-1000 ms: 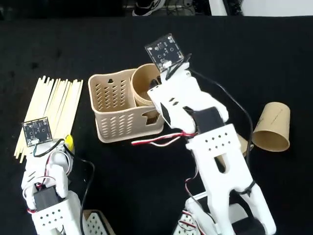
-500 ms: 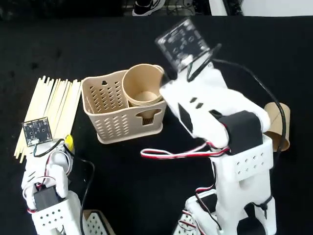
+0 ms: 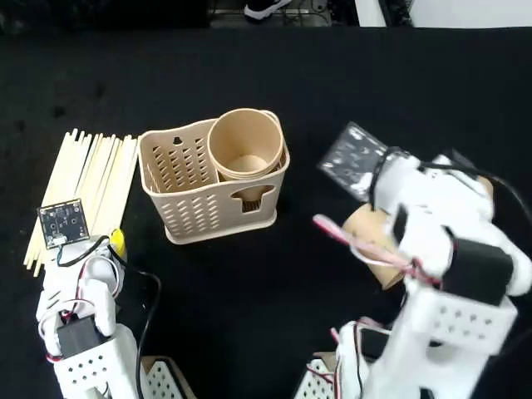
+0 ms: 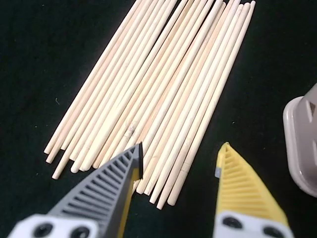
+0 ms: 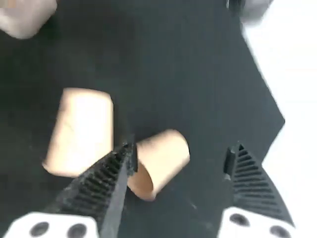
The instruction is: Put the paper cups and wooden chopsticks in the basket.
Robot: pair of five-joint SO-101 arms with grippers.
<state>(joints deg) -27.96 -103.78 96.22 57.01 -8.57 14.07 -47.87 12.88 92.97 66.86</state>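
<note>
Paper cups [image 3: 245, 145] in basket [image 3: 187, 183] (chopsticks [image 3: 87, 179] outside); left fingers [image 4: 106, 188], right fingers [image 5: 99, 186] spread wide.

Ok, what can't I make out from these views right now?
High view: the right arm covers most of the loose cups; the left arm covers some chopsticks' near ends.
High view: how many cups are nested in the basket, rims too close to count.
Left wrist view: the basket is cut off by the frame edge.

White arms [image 3: 445, 320], black servos [image 3: 478, 270], red-white cables [image 3: 366, 249], ribbed fingers [image 4: 246, 184].
</note>
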